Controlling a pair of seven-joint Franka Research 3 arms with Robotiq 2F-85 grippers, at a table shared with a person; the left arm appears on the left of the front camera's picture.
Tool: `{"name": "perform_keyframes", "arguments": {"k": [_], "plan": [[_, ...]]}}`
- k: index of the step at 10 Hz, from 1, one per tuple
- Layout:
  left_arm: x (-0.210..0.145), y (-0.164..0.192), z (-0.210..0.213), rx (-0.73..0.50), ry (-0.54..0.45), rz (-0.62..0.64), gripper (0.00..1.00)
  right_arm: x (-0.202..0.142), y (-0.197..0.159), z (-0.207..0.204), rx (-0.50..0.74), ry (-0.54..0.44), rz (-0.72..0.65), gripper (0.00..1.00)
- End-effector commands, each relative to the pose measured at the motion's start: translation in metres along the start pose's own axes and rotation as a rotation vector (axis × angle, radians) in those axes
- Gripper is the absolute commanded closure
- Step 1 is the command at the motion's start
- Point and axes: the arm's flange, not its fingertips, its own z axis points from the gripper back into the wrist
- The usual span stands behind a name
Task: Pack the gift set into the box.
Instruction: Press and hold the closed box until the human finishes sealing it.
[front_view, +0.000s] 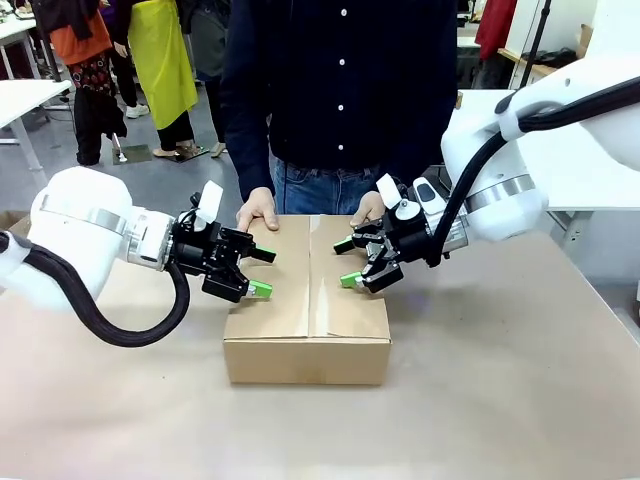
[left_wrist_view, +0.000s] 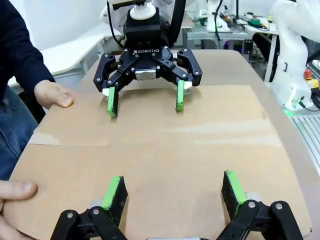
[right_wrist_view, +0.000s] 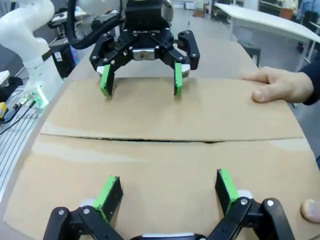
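My left gripper (front_view: 262, 272) sits out on my left, my right gripper (front_view: 347, 263) on my right. They point straight at each other, tips apart, both with jaws spread wide.

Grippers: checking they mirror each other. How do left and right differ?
The left gripper is over the box's left flap, the right gripper over its right flap. In the front view the left shows two green pads, the right also two. Both are open, facing each other across the seam.
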Motion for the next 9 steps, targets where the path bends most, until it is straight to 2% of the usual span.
{"name": "perform_keyframes", "arguments": {"k": [1,4,5,6,9], "plan": [[-0.004,0.004,-0.009,0.023,0.014,-0.016,0.0,-0.012,0.004,0.0,-0.081,0.046,-0.051,0.0],[-0.008,0.005,-0.013,0.037,0.075,-0.002,0.0,-0.01,0.007,0.006,-0.081,0.038,-0.039,0.0],[-0.007,0.005,-0.014,0.056,0.087,0.022,0.0,-0.001,0.0,0.005,-0.033,0.011,-0.039,0.0],[-0.003,0.003,-0.006,0.013,0.033,-0.002,0.0,-0.001,0.0,0.005,-0.033,0.011,-0.039,0.0],[-0.003,0.003,-0.006,0.013,0.033,-0.002,0.0,-0.001,0.0,0.005,-0.033,0.011,-0.039,0.0]]}}
